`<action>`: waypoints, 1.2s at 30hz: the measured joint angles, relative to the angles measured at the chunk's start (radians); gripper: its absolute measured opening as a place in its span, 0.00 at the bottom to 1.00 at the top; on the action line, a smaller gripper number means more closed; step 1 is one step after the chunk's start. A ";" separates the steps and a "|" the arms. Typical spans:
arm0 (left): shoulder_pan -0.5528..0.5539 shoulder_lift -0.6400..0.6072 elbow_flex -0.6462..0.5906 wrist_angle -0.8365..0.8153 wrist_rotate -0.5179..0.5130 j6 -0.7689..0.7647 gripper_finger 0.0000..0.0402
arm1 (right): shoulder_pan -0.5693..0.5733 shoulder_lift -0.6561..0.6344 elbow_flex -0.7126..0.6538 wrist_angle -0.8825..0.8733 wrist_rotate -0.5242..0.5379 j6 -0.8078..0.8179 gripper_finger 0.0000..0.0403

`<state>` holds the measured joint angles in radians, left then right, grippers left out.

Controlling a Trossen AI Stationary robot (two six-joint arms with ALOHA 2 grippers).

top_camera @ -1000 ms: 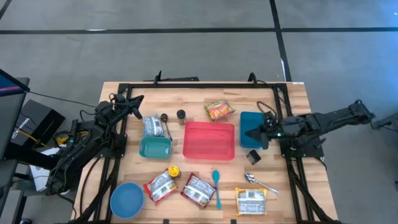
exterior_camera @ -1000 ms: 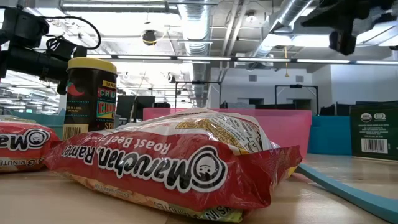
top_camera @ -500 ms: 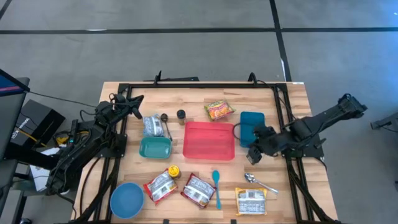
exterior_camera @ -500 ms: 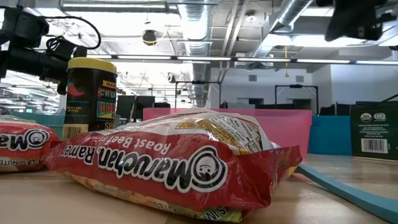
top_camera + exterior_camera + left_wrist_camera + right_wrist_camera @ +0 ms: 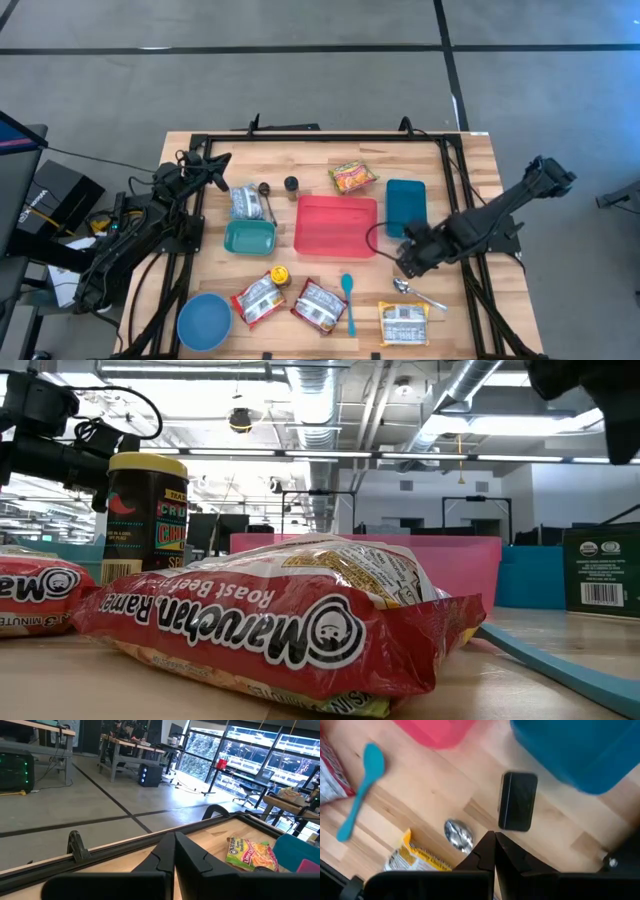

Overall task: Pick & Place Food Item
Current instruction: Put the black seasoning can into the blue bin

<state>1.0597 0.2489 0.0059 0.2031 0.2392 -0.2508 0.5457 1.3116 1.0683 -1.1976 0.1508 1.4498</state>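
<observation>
My right gripper (image 5: 408,262) points down, shut and holding nothing, above a small black box (image 5: 518,801) that lies flat on the wood between the teal tray (image 5: 405,203) and a metal spoon (image 5: 459,834). Food packets lie about: an orange snack bag (image 5: 352,177) at the far middle, two red ramen packets (image 5: 257,298) (image 5: 318,305) and a yellow packet (image 5: 403,323) near the front edge, and a silvery packet (image 5: 246,202) on the left. My left gripper (image 5: 174,839) is shut and rests level at the far left, touching nothing.
A red tray (image 5: 336,226) lies in the middle, with a green container (image 5: 249,237) to its left. A blue bowl (image 5: 204,320) is at the near left, a blue spoon (image 5: 348,300) and a spice jar (image 5: 280,274) near the front. A black frame (image 5: 330,137) rims the table.
My right gripper has swung from over the teal tray toward the table's near edge and a little right, tipping from nearly level to pointing down. It has stayed shut. Nothing on the table has moved.
</observation>
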 joint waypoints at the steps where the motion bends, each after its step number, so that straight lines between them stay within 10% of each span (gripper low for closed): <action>1: 0.000 0.000 0.000 0.000 0.000 0.000 0.00 | 0.004 0.007 0.000 0.000 -0.004 0.002 0.00; 17: 0.000 0.000 0.000 0.000 0.000 0.000 0.00 | -0.019 0.036 0.000 -0.020 -0.022 0.009 0.02; 36: 0.000 0.000 0.000 0.000 0.000 0.000 0.00 | -0.051 0.036 -0.050 -0.018 0.023 -0.009 0.50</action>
<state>1.0596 0.2493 0.0060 0.2028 0.2393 -0.2509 0.4942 1.3476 1.0182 -1.2152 0.1739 1.4406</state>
